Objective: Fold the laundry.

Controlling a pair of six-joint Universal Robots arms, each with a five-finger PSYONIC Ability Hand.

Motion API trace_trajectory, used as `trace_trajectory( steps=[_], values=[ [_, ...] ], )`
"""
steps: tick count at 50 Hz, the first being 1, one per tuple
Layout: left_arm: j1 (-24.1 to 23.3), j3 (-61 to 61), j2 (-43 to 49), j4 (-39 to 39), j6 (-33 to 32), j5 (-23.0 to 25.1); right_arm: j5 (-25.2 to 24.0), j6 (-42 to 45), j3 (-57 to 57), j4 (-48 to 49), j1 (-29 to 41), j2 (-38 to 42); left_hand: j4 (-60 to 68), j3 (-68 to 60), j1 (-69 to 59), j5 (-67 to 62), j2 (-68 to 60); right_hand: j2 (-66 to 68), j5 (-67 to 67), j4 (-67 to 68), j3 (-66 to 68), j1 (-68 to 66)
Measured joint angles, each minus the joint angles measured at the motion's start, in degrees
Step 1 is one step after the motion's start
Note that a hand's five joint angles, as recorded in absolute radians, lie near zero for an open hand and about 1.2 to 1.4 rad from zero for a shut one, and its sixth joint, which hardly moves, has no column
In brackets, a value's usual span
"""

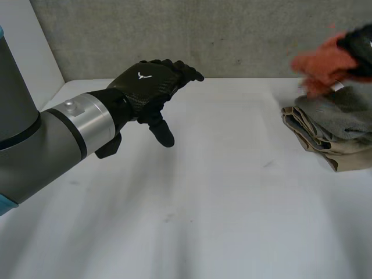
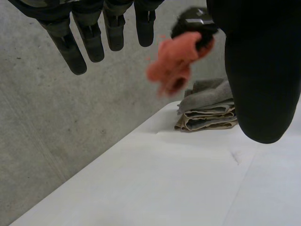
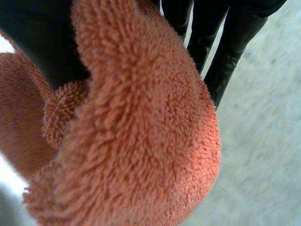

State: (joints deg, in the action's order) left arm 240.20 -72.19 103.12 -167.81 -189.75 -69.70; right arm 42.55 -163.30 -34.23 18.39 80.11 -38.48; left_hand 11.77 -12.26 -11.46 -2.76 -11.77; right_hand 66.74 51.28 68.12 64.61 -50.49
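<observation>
The left hand (image 1: pixel 148 87) hovers over the white table (image 1: pixel 203 203), fingers straight and loose. At the table's right sits a stack of folded cloths (image 1: pixel 334 131). Above it the right hand (image 1: pixel 360 42), partly cut off, clutches a bunched orange terry cloth (image 1: pixel 322 64); the right wrist view shows the cloth's looped pile.

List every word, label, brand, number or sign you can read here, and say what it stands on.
No words or numbers can be read.
On the back of the left hand: a small white emblem, a shape with no letters.
Under the orange cloth: a white scrap, perhaps a tag, too blurred to read.
</observation>
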Motion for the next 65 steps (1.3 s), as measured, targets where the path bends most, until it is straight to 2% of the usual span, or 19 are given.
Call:
trace_trajectory(
  steps=[3, 7, 19, 22, 23, 24, 25, 26, 27, 28, 31, 32, 35, 40, 46, 50, 55, 56, 65],
  values=[
    [0.0, 0.1, 0.0, -0.6, 0.9, 0.0, -4.9, 0.4, -4.8, -0.3, -4.0, 0.7, 0.0, 0.0, 0.0, 0.0, 0.0, 0.0, 0.0, 0.0, 0.0, 0.0],
    [-0.1, 0.1, 0.0, -1.2, 2.0, 0.0, -8.2, 1.0, -9.6, -0.3, -7.2, 1.1, 0.0, 0.0, 0.0, 0.0, 0.0, 0.2, 0.0, 0.0, 0.0, -0.8],
    [-0.1, 0.0, -0.1, -1.5, 2.9, 0.0, -10.1, 7.3, -16.2, -2.5, -11.6, 0.6, 0.0, 0.0, 0.0, 0.0, 0.0, -1.6, -1.1, -1.1, -1.1, 0.9],
    [-0.1, 0.0, -0.1, -1.5, 2.9, 0.0, -9.7, 8.1, -16.2, -4.4, -11.7, -0.2, 0.0, 0.0, 0.0, 0.0, 0.0, -10.1, -8.8, -9.1, -9.0, 9.0],
    [-0.1, 0.0, -0.1, -1.5, 2.9, 0.0, -9.0, 8.9, -16.1, -6.6, -11.8, -1.4, 0.0, 0.0, 0.0, 0.0, 0.0, -28.3, -27.1, -27.8, -28.0, 27.0],
    [-0.1, 0.0, -0.1, -1.4, 2.9, 0.0, -7.6, 9.8, -15.9, -9.2, -11.8, -3.0, 0.0, 0.0, 0.0, 0.0, 0.0, -49.1, -43.9, -48.2, -47.5, 37.7],
    [-0.1, 0.0, -0.1, -1.4, 2.9, 0.0, -7.6, 9.8, -15.9, -9.2, -11.8, -3.0, 0.0, 0.0, 0.0, 0.0, 0.0, -49.1, -43.9, -48.2, -47.5, 37.7],
    [-0.1, 0.0, -0.1, -1.4, 2.9, 0.0, -5.0, 10.8, -15.4, -12.0, -11.7, -4.9, 0.0, 0.0, 0.0, 0.0, 0.0, -53.5, -46.9, -54.0, -51.6, 38.7],
    [-0.1, 0.0, -0.1, -1.4, 2.9, 0.0, -5.0, 10.8, -15.4, -12.0, -11.7, -4.9, 0.0, 0.0, 0.0, 0.0, 0.0, -53.5, -46.9, -54.0, -51.6, 38.7],
    [-0.1, 0.0, -0.1, -1.4, 2.8, 0.0, -0.2, 12.1, -14.3, -15.4, -11.6, -7.6, 0.0, 0.0, 0.0, 0.0, 0.0, -54.0, -47.1, -54.4, -52.1, 38.7],
    [-0.1, 0.1, -0.2, -1.4, 2.9, 0.0, 5.9, 13.2, -12.7, -18.1, -11.5, -10.1, 0.0, 0.0, 0.0, 0.0, 0.0, -54.0, -47.1, -54.4, -52.1, 38.7],
    [-0.1, 0.1, -0.3, -1.4, 2.9, 0.0, 11.3, 13.7, -11.4, -20.0, -11.4, -12.0, 0.0, 0.0, 0.0, 0.0, 0.0, -54.0, -47.1, -54.4, -52.1, 38.7],
    [-0.1, 0.1, -0.5, -1.4, 2.9, 0.0, 17.7, 14.1, -10.1, -22.0, -10.9, -14.3, 0.0, 0.0, 0.0, 0.0, 0.0, -54.0, -47.1, -54.4, -52.1, 38.7],
    [0.3, 0.3, -1.4, -1.5, 3.2, -0.1, 30.6, 12.0, -9.3, -25.8, -3.9, -21.5, 0.0, 0.0, 0.0, 0.0, 0.0, -54.0, -47.1, -54.4, -52.1, 38.7],
    [2.4, 0.5, -2.8, -1.8, 4.3, -1.2, 35.1, 7.7, -12.6, -26.7, 5.5, -25.6, 0.0, 0.0, 0.0, 0.0, 0.0, -54.0, -47.1, -54.4, -52.1, 38.7],
    [6.4, 0.5, -4.8, -2.4, 7.4, -5.5, 39.0, 0.9, -20.4, -26.0, 16.7, -31.3, 0.0, 0.0, 0.0, 0.0, 0.0, -54.0, -47.1, -54.4, -52.1, 38.7],
    [9.5, 0.1, -5.5, -3.1, 9.1, -10.0, 41.8, -2.4, -25.3, -24.5, 22.0, -33.6, 0.0, 0.0, 0.0, 0.0, 0.0, -54.0, -47.1, -54.4, -52.1, 38.7],
    [10.2, -0.1, -5.5, -3.3, 9.3, -11.1, 44.2, -4.1, -29.1, -22.5, 25.6, -34.6, 0.0, 0.0, 0.0, 0.0, 0.0, -54.0, -47.1, -54.4, -52.1, 38.7],
    [11.5, -1.8, -4.5, -3.7, 9.3, -14.1, 50.6, -5.2, -37.5, -16.6, 30.4, -35.1, 0.0, 0.0, 0.0, 0.0, 0.0, -54.0, -47.1, -54.4, -52.1, 38.7]
  ],
)
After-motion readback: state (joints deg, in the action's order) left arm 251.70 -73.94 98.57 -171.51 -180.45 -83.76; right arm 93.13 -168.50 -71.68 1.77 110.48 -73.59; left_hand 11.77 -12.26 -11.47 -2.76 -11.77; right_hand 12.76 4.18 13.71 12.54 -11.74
